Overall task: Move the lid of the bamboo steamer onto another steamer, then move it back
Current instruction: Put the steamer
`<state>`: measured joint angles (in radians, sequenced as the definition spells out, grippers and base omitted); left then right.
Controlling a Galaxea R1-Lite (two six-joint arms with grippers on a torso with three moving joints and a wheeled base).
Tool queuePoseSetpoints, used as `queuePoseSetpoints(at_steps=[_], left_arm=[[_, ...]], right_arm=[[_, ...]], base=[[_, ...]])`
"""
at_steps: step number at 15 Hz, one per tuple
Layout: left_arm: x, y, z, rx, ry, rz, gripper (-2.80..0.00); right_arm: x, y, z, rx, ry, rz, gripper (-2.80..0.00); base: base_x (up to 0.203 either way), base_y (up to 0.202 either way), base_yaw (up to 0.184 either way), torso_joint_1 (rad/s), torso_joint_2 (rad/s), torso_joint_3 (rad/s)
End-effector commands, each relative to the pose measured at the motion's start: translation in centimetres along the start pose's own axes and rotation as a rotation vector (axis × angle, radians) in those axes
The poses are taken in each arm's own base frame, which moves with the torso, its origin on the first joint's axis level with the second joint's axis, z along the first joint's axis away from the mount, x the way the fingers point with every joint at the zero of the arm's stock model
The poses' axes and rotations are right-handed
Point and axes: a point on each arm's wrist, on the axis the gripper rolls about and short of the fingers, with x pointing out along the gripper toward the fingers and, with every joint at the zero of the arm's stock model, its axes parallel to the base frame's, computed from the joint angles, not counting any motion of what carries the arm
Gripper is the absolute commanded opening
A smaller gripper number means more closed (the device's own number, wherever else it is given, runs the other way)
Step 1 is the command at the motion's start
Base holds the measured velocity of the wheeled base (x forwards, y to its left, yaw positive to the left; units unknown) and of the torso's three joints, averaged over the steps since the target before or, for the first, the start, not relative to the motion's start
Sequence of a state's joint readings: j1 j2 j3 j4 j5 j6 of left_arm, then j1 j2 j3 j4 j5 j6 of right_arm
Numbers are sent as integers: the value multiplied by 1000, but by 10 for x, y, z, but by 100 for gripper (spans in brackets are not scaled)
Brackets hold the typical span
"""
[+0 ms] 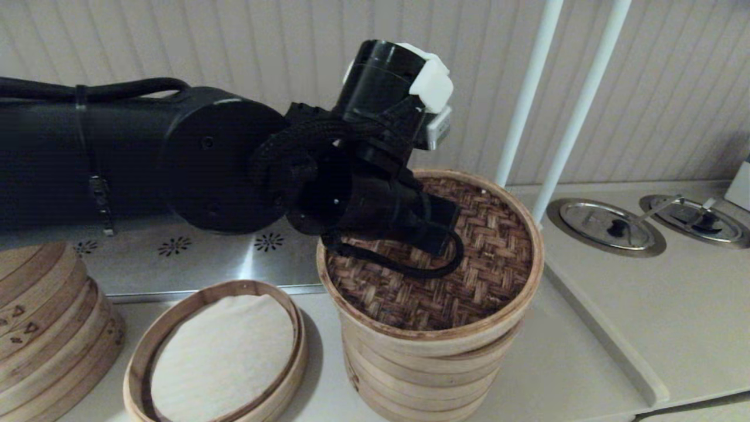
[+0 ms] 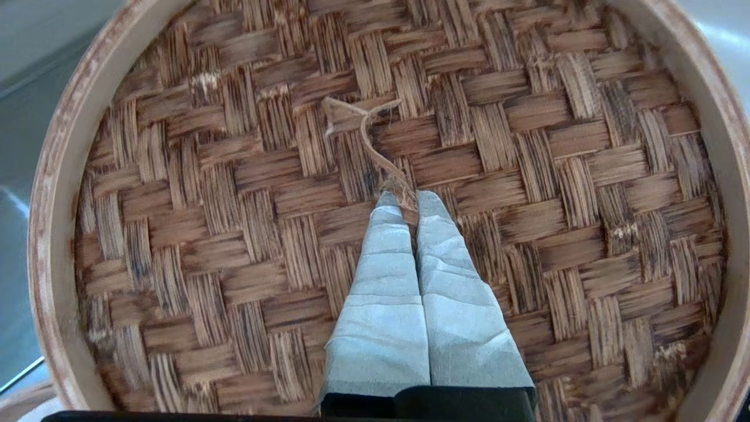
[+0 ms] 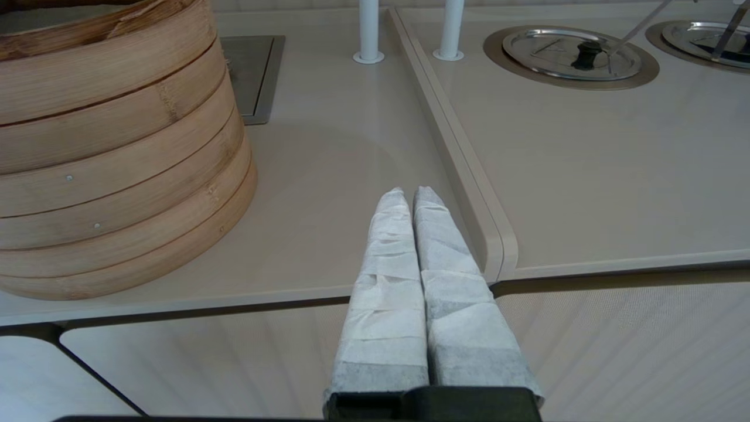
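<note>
The bamboo steamer lid (image 1: 469, 275), with its dark herringbone weave and pale rim, hangs just above the tall multi-tier stack (image 1: 422, 375). My left gripper (image 2: 408, 202) points down at the lid's middle, shut on the end of its small string loop (image 2: 366, 126). In the head view the wrist hides the fingers. The other steamer (image 1: 234, 287), a low ring lined with white cloth, stands on the counter to the left of the stack. My right gripper (image 3: 410, 196) is shut on nothing, low over the counter's front edge to the right of the stack (image 3: 117, 146).
A big stack with triangle cut-outs (image 1: 47, 328) stands at the far left. Behind lies a perforated steel plate (image 1: 234, 252). Two white poles (image 1: 527, 94) rise behind the stack. Round steel lids (image 1: 606, 225) sit in the right counter, past a raised seam (image 3: 463, 176).
</note>
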<state>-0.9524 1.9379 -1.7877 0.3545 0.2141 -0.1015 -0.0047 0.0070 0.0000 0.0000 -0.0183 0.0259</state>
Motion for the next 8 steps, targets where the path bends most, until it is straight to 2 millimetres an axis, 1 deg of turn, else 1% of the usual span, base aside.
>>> queuePoseSetpoints(at_steps=[1,8], left_arm=[[15,-6,-6,10,29,0,-280],[31,-9,-14,18,57,8,-280]], right_arm=[[0,0,-1,0,5,0,-280],[0,0,-1,0,5,0,-280]], base=[[0,0,0,0,0,0],[0,0,0,0,0,0]])
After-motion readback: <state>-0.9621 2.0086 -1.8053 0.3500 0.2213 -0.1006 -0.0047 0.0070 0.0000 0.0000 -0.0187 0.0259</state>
